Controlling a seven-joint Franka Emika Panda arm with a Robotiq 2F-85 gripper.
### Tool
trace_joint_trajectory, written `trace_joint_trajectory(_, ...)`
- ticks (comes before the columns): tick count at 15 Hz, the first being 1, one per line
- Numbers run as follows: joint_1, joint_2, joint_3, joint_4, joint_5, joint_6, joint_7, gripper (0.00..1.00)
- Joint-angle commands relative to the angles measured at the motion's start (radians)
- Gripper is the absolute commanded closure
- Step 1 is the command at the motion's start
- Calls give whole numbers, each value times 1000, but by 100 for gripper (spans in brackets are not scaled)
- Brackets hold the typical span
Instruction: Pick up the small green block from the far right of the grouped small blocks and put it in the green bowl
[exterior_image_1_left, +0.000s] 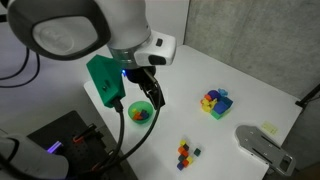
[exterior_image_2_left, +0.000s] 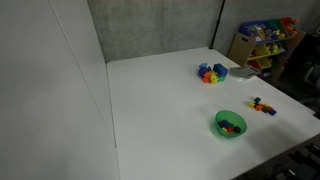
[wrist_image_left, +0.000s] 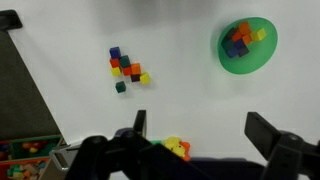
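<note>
The small blocks (wrist_image_left: 126, 66) lie grouped on the white table, also seen in both exterior views (exterior_image_1_left: 187, 152) (exterior_image_2_left: 262, 105). A small dark green block (wrist_image_left: 120, 87) sits at the group's lower edge in the wrist view. The green bowl (wrist_image_left: 250, 63) holds several coloured blocks and shows in both exterior views (exterior_image_1_left: 131, 108) (exterior_image_2_left: 222, 130). My gripper (wrist_image_left: 200, 130) is open and empty, high above the table. In an exterior view it (exterior_image_1_left: 152, 95) hangs high above the bowl, away from the small blocks.
A cluster of larger coloured blocks (exterior_image_1_left: 215, 102) (exterior_image_2_left: 211, 73) lies farther back on the table; its yellow and orange part (wrist_image_left: 175, 148) shows under the gripper. A dark box (exterior_image_1_left: 60, 135) stands at the table's edge. Toy shelves (exterior_image_2_left: 262, 38) stand behind the table.
</note>
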Motion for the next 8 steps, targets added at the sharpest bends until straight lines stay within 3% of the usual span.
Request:
trace_joint_trajectory(1, 18, 199, 11, 102, 18, 6, -12, 0)
trace_joint_trajectory(8, 12, 577, 6, 290, 36, 74, -42, 0)
